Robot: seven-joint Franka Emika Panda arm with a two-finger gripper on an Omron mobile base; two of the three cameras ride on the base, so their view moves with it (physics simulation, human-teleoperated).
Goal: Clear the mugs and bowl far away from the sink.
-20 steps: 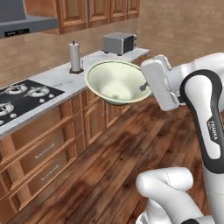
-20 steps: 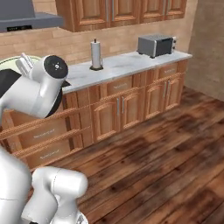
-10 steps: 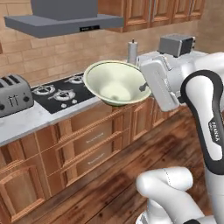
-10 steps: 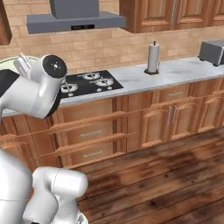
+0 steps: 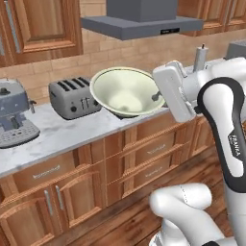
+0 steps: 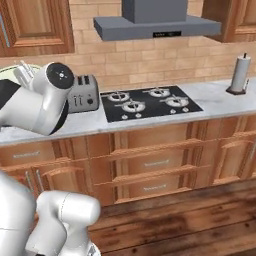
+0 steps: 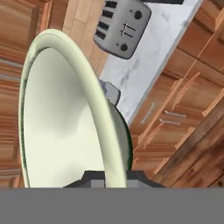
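L base view is taken from behind the arm's left, facing fwd/down at the counter (image 5: 72, 134). R base view is taken from behind-right, same wall seen. Toaster (image 5: 74, 97) and hood (image 6: 155, 22) are shared. Hand view is set very near the bowl (image 7: 61, 118) rim, rolled sideways.

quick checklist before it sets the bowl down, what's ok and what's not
1. Grip: gripper shut on the bowl rim, ok.
2. Bowl lifted off the counter: ok.
3. Bowl level: tilted toward the left base camera, empty inside, ok.
4. Free landing spot: bare counter in front of the toaster, ok.
5. Away from the sink: cannot tell.
6. Mugs cleared: cannot tell.
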